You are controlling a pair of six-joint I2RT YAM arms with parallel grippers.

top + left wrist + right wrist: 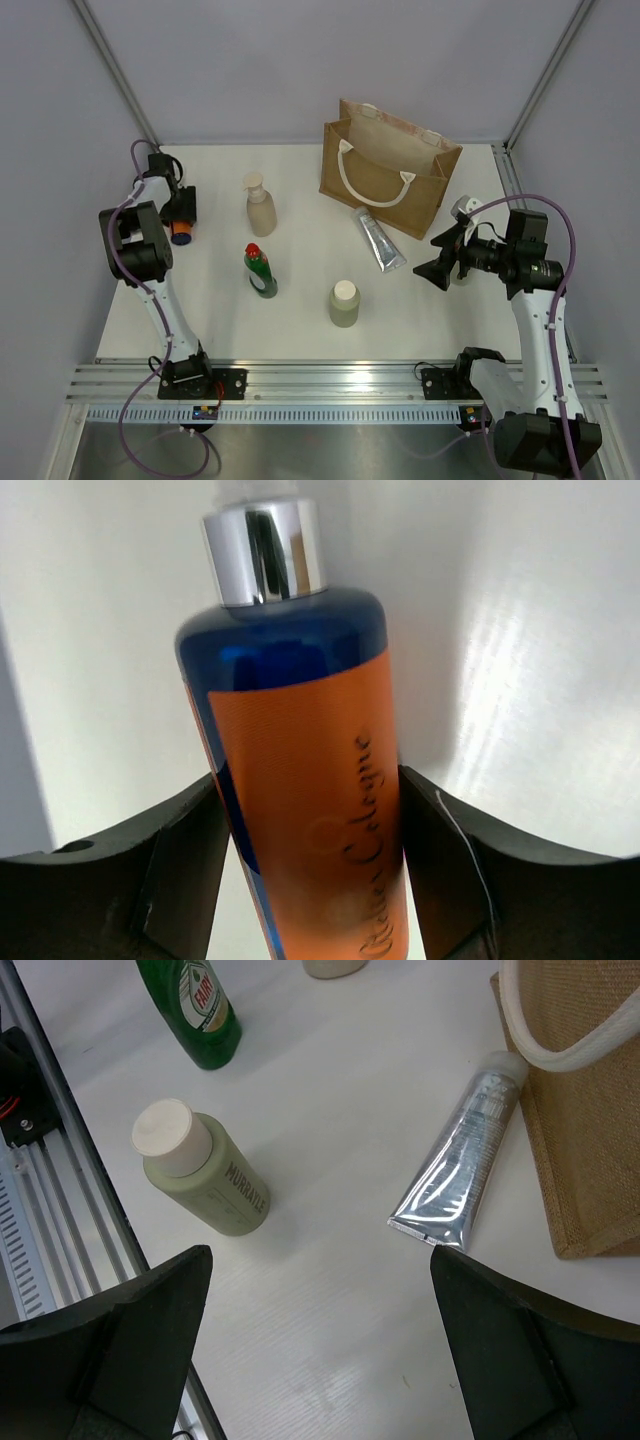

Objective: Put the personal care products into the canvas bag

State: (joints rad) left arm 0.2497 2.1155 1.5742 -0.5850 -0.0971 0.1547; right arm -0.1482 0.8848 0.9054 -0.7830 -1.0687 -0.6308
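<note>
The small orange bottle [300, 780] is gripped by the left end effector [181, 222] at the left of the table [220, 310] – well apart from the canvas bag [385, 175]. The right end effector [437, 258] is held wide open near the silver tube [378, 240], which lies just beside the bag – the green red-capped bottle [261, 270], beige pump bottle [260, 207] and a pale olive bottle [344, 303] are spread between

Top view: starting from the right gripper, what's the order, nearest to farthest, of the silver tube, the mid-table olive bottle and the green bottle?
1. silver tube, just left of the right gripper.
2. olive bottle, mid-table, toward the front.
3. green bottle, well to the left.
</note>
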